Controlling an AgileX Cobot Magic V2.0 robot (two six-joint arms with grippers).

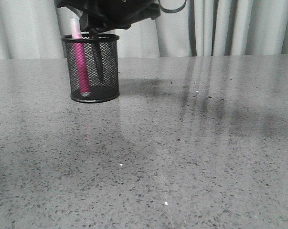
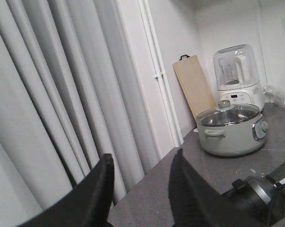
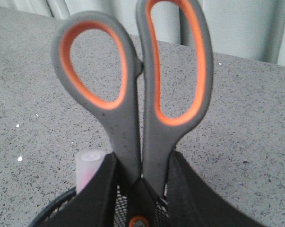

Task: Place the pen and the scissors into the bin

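The black mesh bin (image 1: 93, 71) stands on the table at the far left. The pink pen (image 1: 80, 67) stands inside it, its whitish cap above the rim. My right gripper (image 1: 93, 28) hangs right over the bin. In the right wrist view it (image 3: 142, 158) is shut on the scissors (image 3: 133, 118) just below the grey and orange handles. The orange pivot and blades are down inside the bin (image 3: 52, 208), beside the pen cap (image 3: 88, 163). The dark blades (image 1: 99, 62) show through the mesh. My left gripper (image 2: 142, 158) is open and empty, raised away from the table.
The grey speckled table (image 1: 182, 143) stretches to the right and front of the bin. Grey curtains (image 1: 229, 28) hang behind. The left wrist view shows a pot (image 2: 229, 130), a blender (image 2: 237, 75) and a wooden board (image 2: 194, 85) on a side counter.
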